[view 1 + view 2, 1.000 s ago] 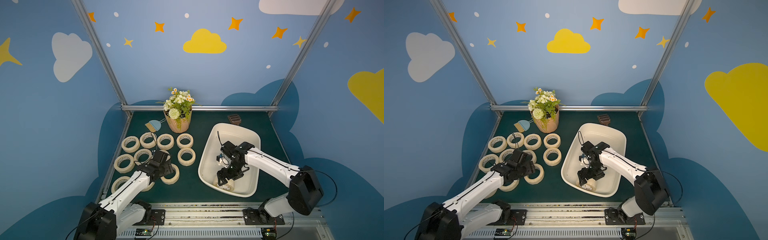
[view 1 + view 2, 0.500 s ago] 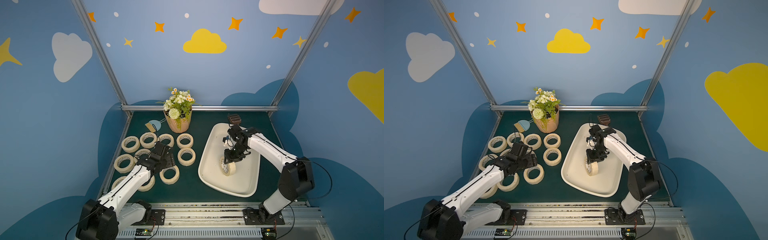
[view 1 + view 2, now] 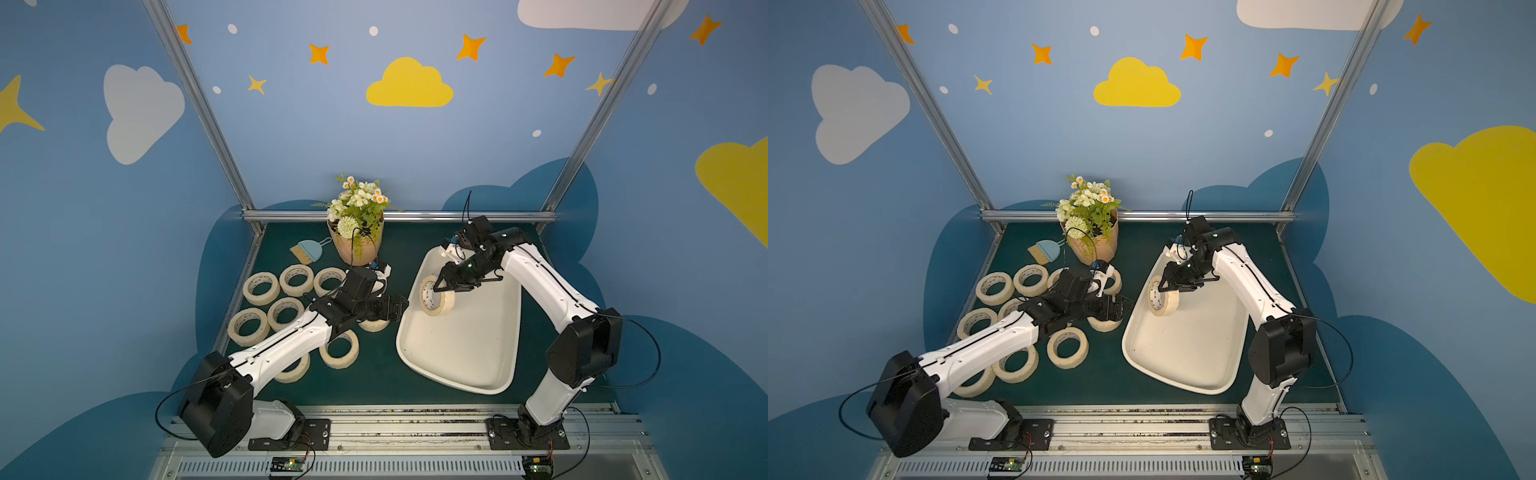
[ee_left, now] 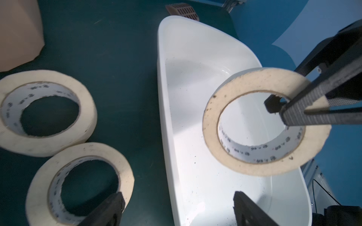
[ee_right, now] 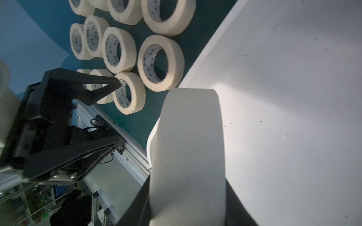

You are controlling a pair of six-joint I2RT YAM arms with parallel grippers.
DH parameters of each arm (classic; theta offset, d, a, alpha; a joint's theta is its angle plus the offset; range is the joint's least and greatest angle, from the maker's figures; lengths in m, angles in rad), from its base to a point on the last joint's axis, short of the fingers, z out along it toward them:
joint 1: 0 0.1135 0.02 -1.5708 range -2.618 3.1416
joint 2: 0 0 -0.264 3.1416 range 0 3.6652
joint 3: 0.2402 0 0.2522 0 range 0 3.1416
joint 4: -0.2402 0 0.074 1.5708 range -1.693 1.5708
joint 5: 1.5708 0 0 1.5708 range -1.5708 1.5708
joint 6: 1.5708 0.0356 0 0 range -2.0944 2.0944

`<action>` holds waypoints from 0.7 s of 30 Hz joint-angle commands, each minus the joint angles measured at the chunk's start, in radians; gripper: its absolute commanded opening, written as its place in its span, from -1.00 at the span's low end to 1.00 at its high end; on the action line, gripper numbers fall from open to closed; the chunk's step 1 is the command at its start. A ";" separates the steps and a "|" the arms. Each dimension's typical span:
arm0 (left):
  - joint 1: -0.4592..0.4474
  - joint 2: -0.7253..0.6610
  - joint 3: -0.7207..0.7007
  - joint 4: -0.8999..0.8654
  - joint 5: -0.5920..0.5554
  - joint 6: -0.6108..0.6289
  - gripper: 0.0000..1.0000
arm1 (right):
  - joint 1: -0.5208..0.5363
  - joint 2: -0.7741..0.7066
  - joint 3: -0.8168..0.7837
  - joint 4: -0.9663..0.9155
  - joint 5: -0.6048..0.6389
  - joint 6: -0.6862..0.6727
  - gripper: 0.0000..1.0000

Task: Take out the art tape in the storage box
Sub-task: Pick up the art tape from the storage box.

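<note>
**Q:** What does the right end effector carry?

**A:** One tape roll. The grip is on the roll's wall. One finger lies across one flat cream face and the other lies against the opposite face, with the jaws closed on the band between them.

**Q:** Where is that roll?

**A:** In both top views it stands on edge over the inside of the box, close to the rim that faces the left arm. In the left wrist view, the box's white floor shows through the roll's opening. The right wrist view shows the roll's broad outer band from behind, set against the same pale floor.

**Q:** And the left end effector?

**A:** Its jaws are spread wide with nothing between them. It slants downward and points toward the held roll from just outside the box's rim. One of the loose rolls is partly hidden beneath it.

**Q:** What else is on the bench?

**A:** The loose rolls lie flat in a close cluster on the green surface, beside the box on the left arm's side. Several of them touch or nearly touch. The left arm reaches across the cluster and covers some of it. A flowerpot stands behind the cluster near the far rail. A small brush and dustpan lie just beside the flowerpot.
</note>
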 commanded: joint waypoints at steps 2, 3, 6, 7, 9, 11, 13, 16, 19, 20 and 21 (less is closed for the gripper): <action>-0.022 0.053 0.057 0.104 0.083 0.044 0.85 | 0.033 -0.012 0.031 -0.006 -0.144 0.005 -1.00; -0.028 0.063 0.063 0.103 0.079 0.046 0.85 | 0.039 -0.013 0.031 -0.007 -0.151 0.003 -1.00; -0.035 0.090 0.081 0.095 0.056 0.049 0.85 | 0.059 -0.015 0.036 -0.003 -0.169 0.002 -1.00; -0.035 0.096 0.083 0.099 0.049 0.048 0.85 | 0.065 -0.016 0.036 0.000 -0.175 0.003 -1.00; -0.035 0.108 0.086 0.098 0.031 0.043 0.81 | 0.075 -0.017 0.040 0.002 -0.185 0.004 -1.00; -0.035 0.120 0.095 0.094 0.015 0.041 0.71 | 0.077 -0.017 0.040 0.001 -0.182 0.003 -1.00; -0.035 0.127 0.100 0.092 0.004 0.037 0.48 | 0.079 -0.017 0.038 0.002 -0.176 0.003 -1.00; -0.037 0.130 0.108 0.087 -0.010 0.033 -0.06 | 0.079 -0.014 0.033 0.002 -0.165 0.002 -1.00; -0.037 0.125 0.109 0.078 -0.029 0.032 -0.70 | 0.079 -0.009 0.028 0.002 -0.149 0.000 -1.00; -0.036 0.125 0.110 0.074 -0.033 0.034 -0.86 | 0.079 -0.008 0.027 0.002 -0.146 0.000 -1.00; -0.037 0.121 0.110 0.070 -0.038 0.035 -0.93 | 0.077 -0.005 0.025 0.001 -0.148 -0.002 -1.00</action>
